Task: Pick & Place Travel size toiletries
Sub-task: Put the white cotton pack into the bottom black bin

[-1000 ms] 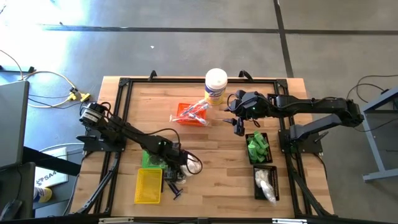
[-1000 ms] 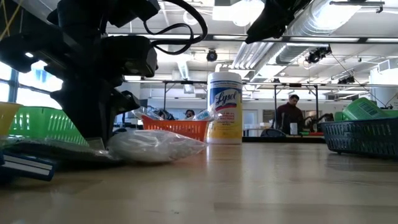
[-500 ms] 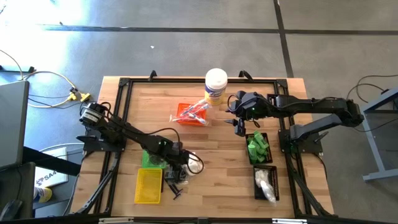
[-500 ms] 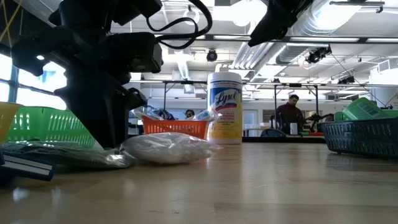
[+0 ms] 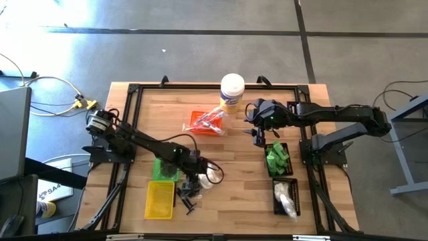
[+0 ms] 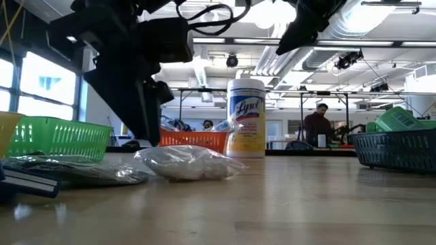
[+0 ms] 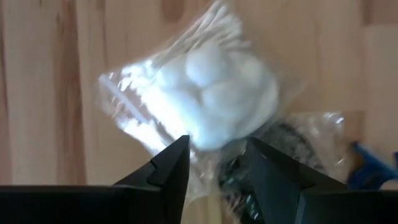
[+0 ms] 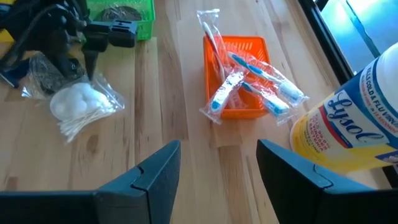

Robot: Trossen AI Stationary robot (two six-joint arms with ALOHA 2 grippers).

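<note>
From above, the left end effector (image 5: 194, 175) hangs beside a clear bag of cotton balls and swabs (image 5: 211, 175) on the wooden surface (image 5: 227, 194), while the right end effector (image 5: 256, 137) hovers near the black tray of green tubes (image 5: 277, 159). At table height, the bag (image 6: 187, 163) lies flat before the Lysol canister (image 6: 246, 118). The left wrist shows fingers (image 7: 171, 168) apart, just above the bag (image 7: 205, 115). The right wrist shows fingers (image 8: 158, 168) apart, empty, facing the orange tray of wrapped toothbrushes (image 8: 239, 71).
</note>
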